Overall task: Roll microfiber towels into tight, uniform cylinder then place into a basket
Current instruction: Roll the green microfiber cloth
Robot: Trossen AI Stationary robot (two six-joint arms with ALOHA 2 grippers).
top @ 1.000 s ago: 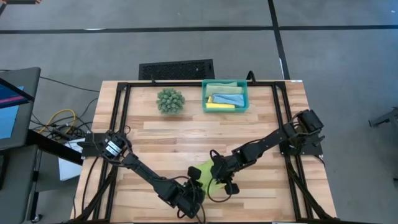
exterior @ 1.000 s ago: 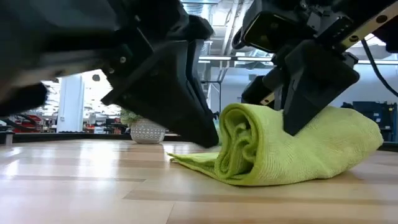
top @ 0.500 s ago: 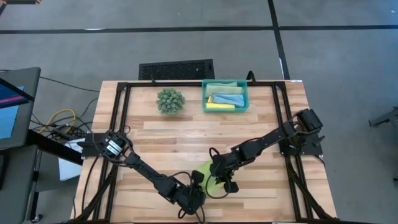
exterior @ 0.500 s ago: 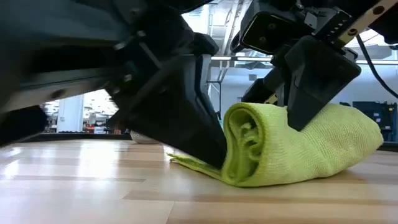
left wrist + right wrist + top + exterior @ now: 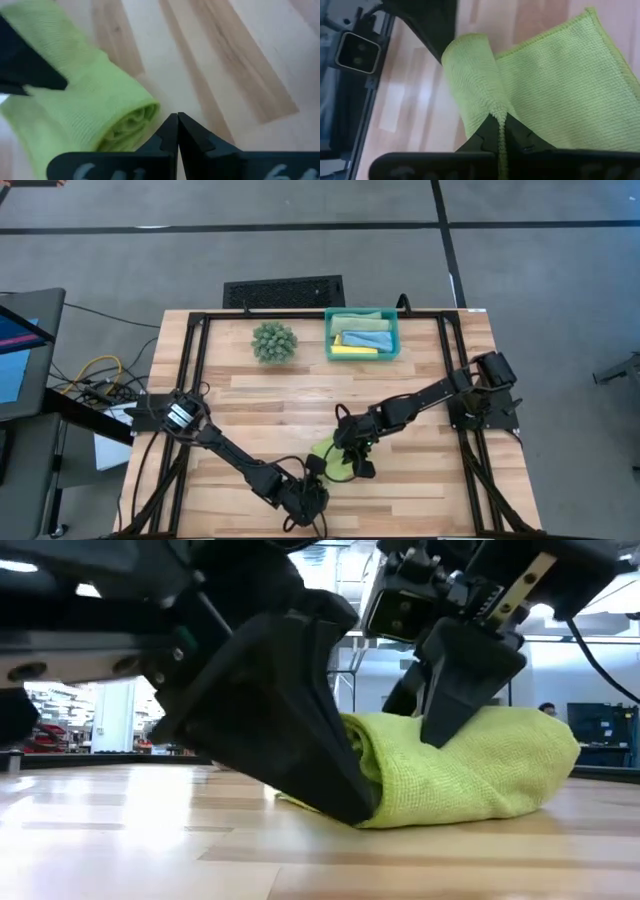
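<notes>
Two matte-black jointed arms, each trailing thin black cables along its links. The left gripper point(image 5: 177, 131) and right gripper point(image 5: 501, 131) end in flat, wedge-shaped dark fingers; pale lettering marks the crossbar beneath each pair.

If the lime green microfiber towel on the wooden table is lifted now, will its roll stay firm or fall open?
The lime green microfiber towel would probably sag and loosen: its roll looks soft and uneven in the low view. Part of it lies flat and unrolled in the right wrist view, so that flap would likely hang. The right hand, shut on the cloth's edge, suggests it pinches easily.
</notes>
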